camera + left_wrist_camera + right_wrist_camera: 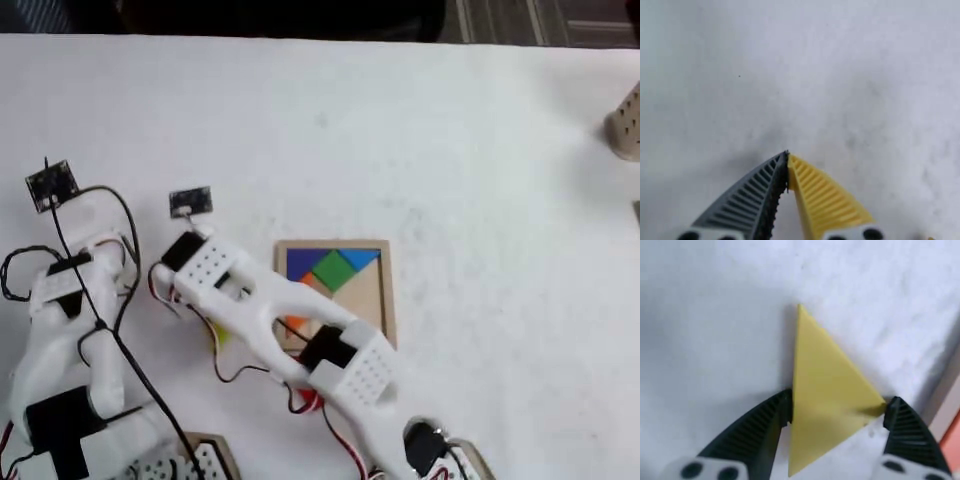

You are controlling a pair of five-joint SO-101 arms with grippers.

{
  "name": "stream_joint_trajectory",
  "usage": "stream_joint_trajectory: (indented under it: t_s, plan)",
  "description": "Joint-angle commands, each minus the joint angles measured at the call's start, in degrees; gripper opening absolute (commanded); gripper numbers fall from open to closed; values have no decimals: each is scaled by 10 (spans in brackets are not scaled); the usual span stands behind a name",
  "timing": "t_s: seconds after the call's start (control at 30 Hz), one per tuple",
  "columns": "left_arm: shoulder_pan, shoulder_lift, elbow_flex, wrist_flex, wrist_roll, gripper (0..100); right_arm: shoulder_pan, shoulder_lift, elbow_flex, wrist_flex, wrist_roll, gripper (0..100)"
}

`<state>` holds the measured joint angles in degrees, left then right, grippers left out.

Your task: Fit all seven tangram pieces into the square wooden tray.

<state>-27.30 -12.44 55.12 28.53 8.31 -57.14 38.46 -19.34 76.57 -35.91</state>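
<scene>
A yellow triangle (822, 375) lies flat on the white table beside the square wooden tray (390, 300). My right gripper (838, 402) is shut on it, one black fingertip against its long side and the other against its corner. In the high view the right arm (300, 320) crosses the tray's near left corner, and a bit of the yellow triangle (218, 336) shows under it. Blue (300, 262), green (335, 270) and orange (296, 323) pieces lie in the tray. My left gripper (786, 156) is shut on nothing above bare table.
The tray's wooden rim (949, 390) and an orange piece (954, 450) show close to the right gripper. The left arm (60, 290) stands at the table's left with cables around it. A perforated wooden object (625, 125) stands at the far right edge.
</scene>
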Motion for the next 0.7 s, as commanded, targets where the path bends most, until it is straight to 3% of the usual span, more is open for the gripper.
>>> stream_joint_trajectory:
  t_s: [0.0,0.37,0.67]
  plan:
    - [-4,-1,-27,-23,2,24,17,-17,-7,8,62,283]
    - [-4,-1,-27,-23,2,24,29,5,-4,11,103,318]
    - [-4,-1,-27,-23,2,24,29,60,-91,90,111,325]
